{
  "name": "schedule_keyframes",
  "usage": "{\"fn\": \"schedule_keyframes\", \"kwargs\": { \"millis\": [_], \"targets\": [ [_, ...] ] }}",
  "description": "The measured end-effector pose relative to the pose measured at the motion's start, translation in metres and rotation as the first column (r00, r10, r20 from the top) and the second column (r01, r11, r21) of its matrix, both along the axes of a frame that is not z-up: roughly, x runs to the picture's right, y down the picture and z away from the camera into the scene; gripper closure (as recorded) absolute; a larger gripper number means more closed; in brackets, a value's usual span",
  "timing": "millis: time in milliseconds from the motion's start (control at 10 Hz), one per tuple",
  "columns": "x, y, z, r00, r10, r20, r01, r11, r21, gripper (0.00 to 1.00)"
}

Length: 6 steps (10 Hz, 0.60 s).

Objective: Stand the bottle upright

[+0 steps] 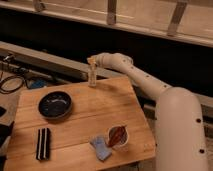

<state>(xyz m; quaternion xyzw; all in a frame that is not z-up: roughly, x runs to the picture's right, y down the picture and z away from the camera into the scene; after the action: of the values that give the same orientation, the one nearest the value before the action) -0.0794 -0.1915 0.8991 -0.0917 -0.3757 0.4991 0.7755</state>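
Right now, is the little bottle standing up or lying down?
Standing up: the bottle runs vertical, base at the wooden table, gripper at its top.
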Motion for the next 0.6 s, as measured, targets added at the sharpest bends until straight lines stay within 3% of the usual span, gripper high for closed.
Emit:
{"fn": "schedule_keyframes", "kwargs": {
  "millis": [400, 600],
  "targets": [
    [-0.0077, 0.0010, -0.0010, 1.000, -0.023, 0.018, 0.023, 0.9996, -0.016, 1.00],
    [-0.0073, 0.0018, -0.0007, 1.000, -0.026, 0.018, 0.026, 0.9994, -0.021, 0.89]
  ]
}}
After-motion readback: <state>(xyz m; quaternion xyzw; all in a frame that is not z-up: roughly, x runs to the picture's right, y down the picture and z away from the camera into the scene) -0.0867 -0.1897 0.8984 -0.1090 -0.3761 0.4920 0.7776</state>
